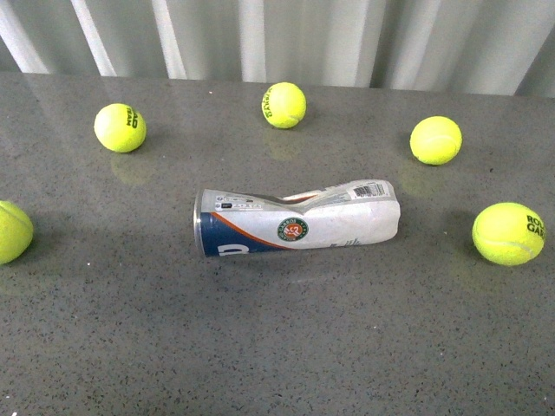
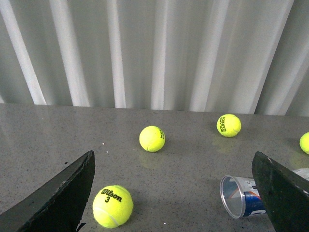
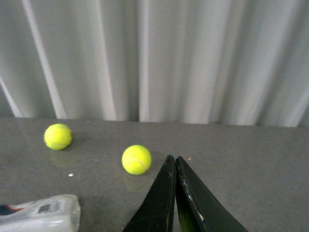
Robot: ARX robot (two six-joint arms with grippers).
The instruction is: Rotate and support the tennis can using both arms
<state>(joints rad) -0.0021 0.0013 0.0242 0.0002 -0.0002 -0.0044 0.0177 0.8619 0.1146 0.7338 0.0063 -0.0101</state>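
The left gripper (image 2: 173,157) has its fingers spread wide apart; the right gripper (image 3: 174,159) has its fingers pressed together; the tennis can (image 1: 295,227) lies on its side, dented, at mid-frame on the grey table (image 1: 277,355); yellow tennis balls (image 1: 284,105) ring it; a pale ribbed wall (image 1: 347,35) stands behind.

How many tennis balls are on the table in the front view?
5 balls: back left ball, back middle ball, back right ball, far right ball, left edge ball, partly cut off. More may lie outside view.
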